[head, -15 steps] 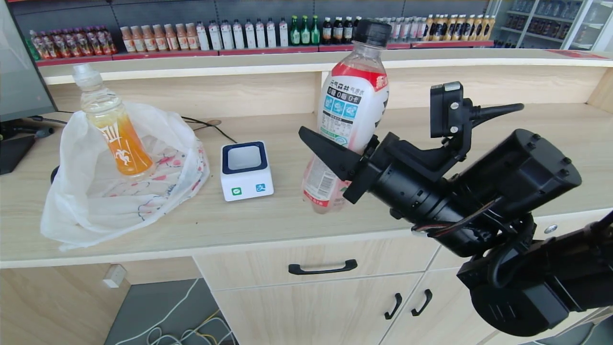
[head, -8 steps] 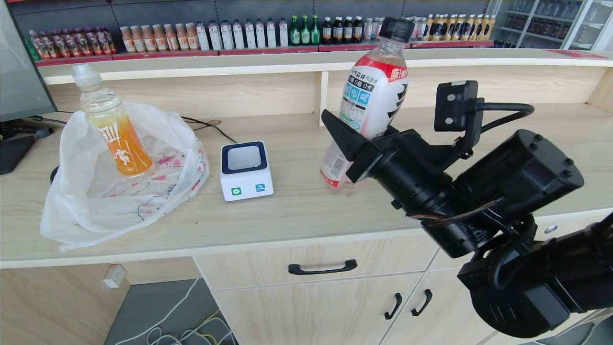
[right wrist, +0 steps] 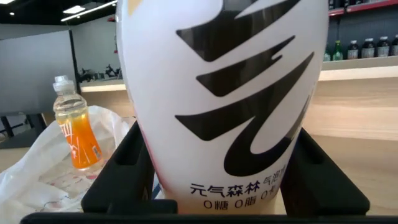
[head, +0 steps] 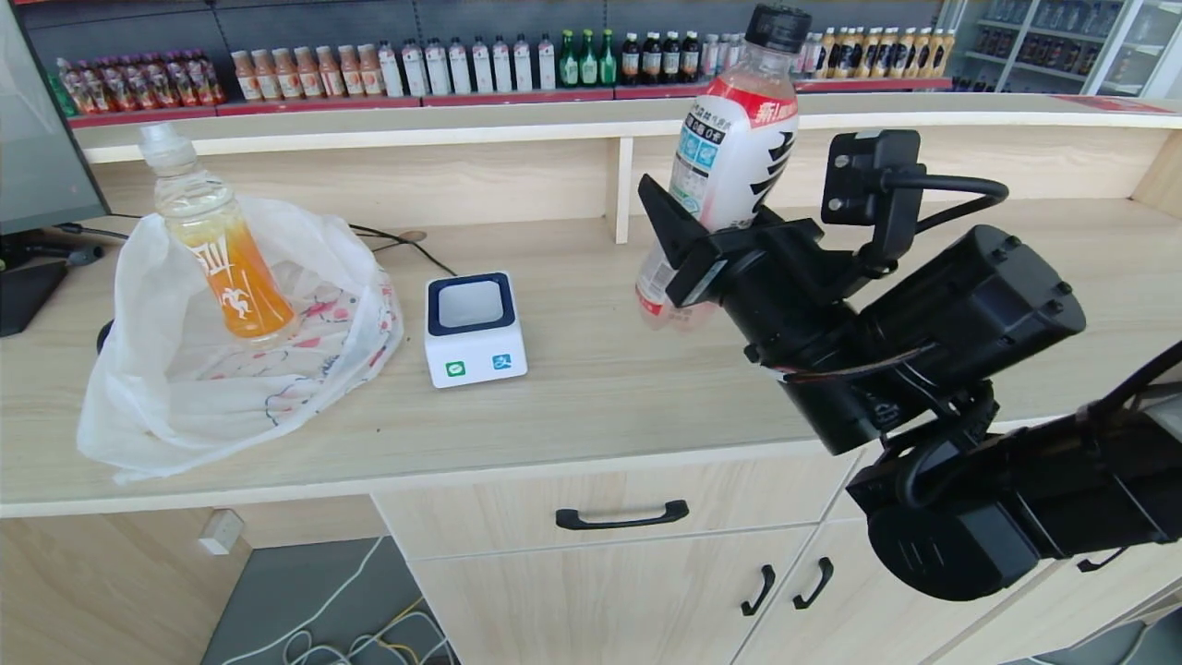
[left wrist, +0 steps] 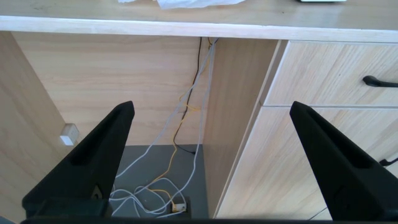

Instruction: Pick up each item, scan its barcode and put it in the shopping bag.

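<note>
The white bottle (head: 734, 148) has lifted farther from the scanner (head: 474, 325), clamped tight in the right pincer (head: 702, 235).

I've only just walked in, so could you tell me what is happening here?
The right gripper is shut on a white-labelled, black-capped plastic drink bottle, held tilted over the wooden counter, right of the white cube scanner. An orange drink bottle stands in the white plastic bag. The left gripper hangs open below the counter.

Wooden counter (head: 591, 406), drawers (head: 517, 508) below; bottle shelves (head: 369, 102) behind.
</note>
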Tool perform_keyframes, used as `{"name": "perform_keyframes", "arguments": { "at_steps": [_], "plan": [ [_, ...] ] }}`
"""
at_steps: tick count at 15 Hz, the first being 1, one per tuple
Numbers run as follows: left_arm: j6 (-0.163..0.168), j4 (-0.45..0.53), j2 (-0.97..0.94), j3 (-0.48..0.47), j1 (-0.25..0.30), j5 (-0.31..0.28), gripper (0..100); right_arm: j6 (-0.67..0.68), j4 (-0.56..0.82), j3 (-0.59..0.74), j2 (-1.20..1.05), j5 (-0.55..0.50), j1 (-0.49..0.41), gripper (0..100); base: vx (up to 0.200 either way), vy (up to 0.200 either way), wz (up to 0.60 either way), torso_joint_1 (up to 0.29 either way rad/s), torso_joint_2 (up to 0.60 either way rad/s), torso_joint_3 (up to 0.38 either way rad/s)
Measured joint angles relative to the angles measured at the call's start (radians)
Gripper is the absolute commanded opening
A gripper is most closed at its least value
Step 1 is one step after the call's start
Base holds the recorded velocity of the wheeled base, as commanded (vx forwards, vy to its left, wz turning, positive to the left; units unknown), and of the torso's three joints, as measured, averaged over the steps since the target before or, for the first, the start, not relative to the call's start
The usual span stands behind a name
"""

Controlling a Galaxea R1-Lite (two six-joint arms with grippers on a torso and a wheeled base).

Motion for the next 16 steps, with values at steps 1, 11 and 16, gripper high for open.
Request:
{"name": "perform_keyframes", "arguments": {
  "at_steps": [1, 11, 16],
  "plan": [
    [0.000, 0.000, 0.000, 0.000, 0.000, 0.000, 100, -0.018, -0.001, -0.023, 0.009, -0.016, -0.019, 0, 0.000, 0.000, 0.00, 0.000, 0.00, 0.000],
    [0.000, 0.000, 0.000, 0.000, 0.001, 0.000, 100, -0.056, -0.039, -0.088, 0.054, -0.058, -0.077, 0, 0.000, 0.080, 0.00, 0.001, 0.00, 0.001],
    [-0.001, 0.000, 0.000, 0.000, 0.000, 0.000, 100, -0.058, -0.034, -0.087, 0.047, -0.056, -0.078, 0, 0.000, 0.200, 0.00, 0.004, 0.01, 0.001]
  ]
}}
